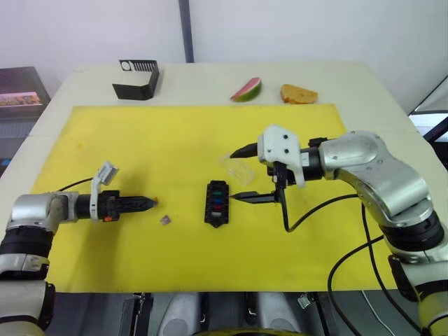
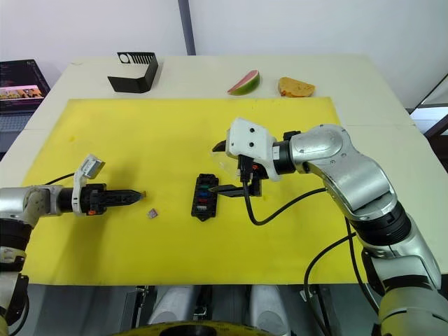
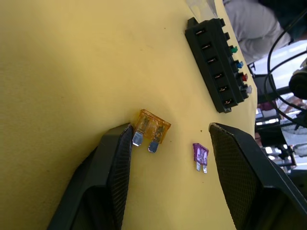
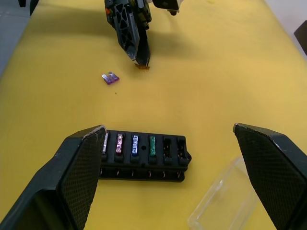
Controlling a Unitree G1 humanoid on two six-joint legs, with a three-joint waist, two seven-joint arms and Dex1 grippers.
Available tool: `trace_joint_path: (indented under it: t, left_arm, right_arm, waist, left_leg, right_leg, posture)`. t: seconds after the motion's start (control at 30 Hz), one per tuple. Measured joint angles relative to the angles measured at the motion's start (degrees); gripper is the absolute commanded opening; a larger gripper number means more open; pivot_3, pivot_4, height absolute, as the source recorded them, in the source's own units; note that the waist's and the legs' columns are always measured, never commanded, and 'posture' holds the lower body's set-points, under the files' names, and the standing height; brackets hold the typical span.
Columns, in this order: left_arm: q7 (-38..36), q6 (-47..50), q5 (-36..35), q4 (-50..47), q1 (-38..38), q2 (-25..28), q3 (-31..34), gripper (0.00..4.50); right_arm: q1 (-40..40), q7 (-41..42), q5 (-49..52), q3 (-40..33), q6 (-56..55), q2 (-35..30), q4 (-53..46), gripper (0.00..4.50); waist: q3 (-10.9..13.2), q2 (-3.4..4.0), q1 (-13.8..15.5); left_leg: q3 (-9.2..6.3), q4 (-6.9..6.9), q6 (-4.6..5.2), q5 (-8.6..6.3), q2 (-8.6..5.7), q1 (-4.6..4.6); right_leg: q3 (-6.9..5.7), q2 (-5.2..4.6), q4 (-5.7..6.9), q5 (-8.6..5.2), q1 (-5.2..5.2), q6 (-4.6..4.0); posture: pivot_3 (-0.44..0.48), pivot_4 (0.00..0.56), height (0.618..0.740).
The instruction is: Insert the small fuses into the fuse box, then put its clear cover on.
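Fuse insertion was judged unfinished: beside the fuse box (image 1: 217, 202), left gripper (image 3: 170, 139) fingers were spread around an orange fuse (image 3: 151, 128), awaiting closure.

Four fuses seated in the fuse box (image 4: 141, 158); two loose fuses beside it: one orange (image 3: 151, 127), one purple (image 3: 200, 154). One clear cover (image 4: 223, 201).

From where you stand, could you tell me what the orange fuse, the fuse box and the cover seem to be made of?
Orange fuse: translucent amber plastic, light passing through, with two dull grey prongs that look like metal.
Fuse box: opaque black plastic, probably moulded, with a matte to slight sheen.
Cover: clear, colourless plastic, glossy; the yellow mat shows through it. Glass seems unlikely, though I cannot rule it out.
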Motion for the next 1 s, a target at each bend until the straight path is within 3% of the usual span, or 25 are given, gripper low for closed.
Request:
trace_joint_path:
  t: [0.07,0.33,0.43,0.8,1.0]
  left_arm:
    - [0.47,-0.05,0.46,0.69,0.04,0.01,0.07,0.76]
    - [0.49,0.34,0.74,0.26,0.76,0.13,0.51,0.76]
    - [0.46,0.41,0.73,0.17,0.83,0.27,0.56,0.04]
    - [0.41,0.51,0.2,-2.64,2.65,0.93,1.73,0.04]
    - [2.95,5.16,-5.35,-12.62,4.39,2.51,8.62,0.04]
  right_arm:
    - [0.0,0.01,-0.06,0.16,-0.05,0.0,0.01,4.5]
    - [0.0,0.23,-1.2,0.76,-1.46,0.01,0.85,4.5]
    - [0.0,0.45,-1.58,1.07,-1.89,0.07,1.06,4.5]
    - [0.0,0.57,-2.28,2.26,-2.43,0.72,2.23,4.5]
    - [0.52,-0.1,1.55,0.12,3.14,1.56,2.27,4.5]
  waist:
    - [0.0,0.0,-0.39]
    - [0.0,0.0,-0.71]
    - [0.0,0.0,-0.76]
    - [0.0,0.0,-0.9]
    - [0.03,-0.06,-0.63]
  left_leg:
    - [0.0,0.0,-0.02,0.01,0.0,0.0]
    - [0.0,0.0,-0.07,0.04,0.0,0.0]
    - [0.0,-0.01,-0.07,0.04,0.0,0.0]
    - [0.0,-0.01,-0.19,0.11,0.02,-0.02]
    - [-0.03,-0.01,-0.2,0.11,0.03,-0.12]
  right_leg:
    - [0.0,0.0,0.06,0.0,-0.03,0.0]
    - [0.0,-0.01,0.06,-0.01,-0.05,0.0]
    - [0.0,-0.01,0.07,-0.01,-0.07,0.0]
    - [0.02,-0.02,0.11,-0.01,-0.11,0.0]
    - [0.02,-0.08,0.07,-0.01,-0.15,-0.01]
  posture:
    - [0.0,0.15,0.74]
    - [0.0,0.15,0.74]
    - [0.0,0.15,0.74]
    - [0.0,0.15,0.74]
    - [0.0,0.15,0.74]
